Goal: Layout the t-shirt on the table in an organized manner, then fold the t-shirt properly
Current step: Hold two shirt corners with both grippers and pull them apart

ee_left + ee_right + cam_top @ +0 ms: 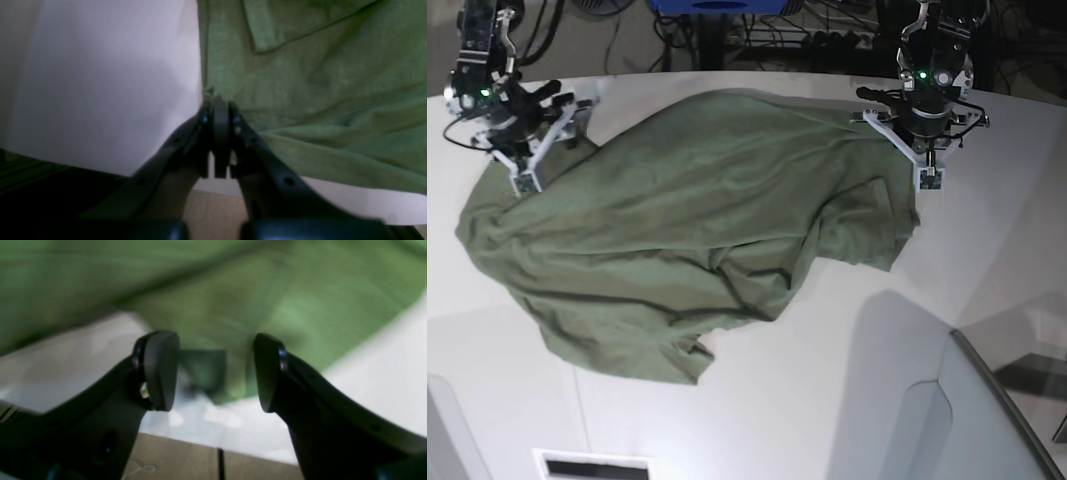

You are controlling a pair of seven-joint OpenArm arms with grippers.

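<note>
Soft, limp olive-green t-shirt (pixel 677 250), spread crumpled across the white surface (pixel 827 400), bunched into ridges toward the middle with a loose flap at the near edge. Light and floppy by the look of it, likely to sag and drag rather than slide stiffly; best taken at hems or corners, pinched thin. Matte woven cotton, faintly heathered, against smooth glossy tabletop. Left pincer (pixel 220 100) closed tight at the shirt's edge, apparently nipping a sliver of fabric (contact too small to confirm). Right pincer (pixel 215 370) spread wide, black rounded pads (pixel 160 370) apart, hovering just over the shirt's edge, gripping nothing.
</note>
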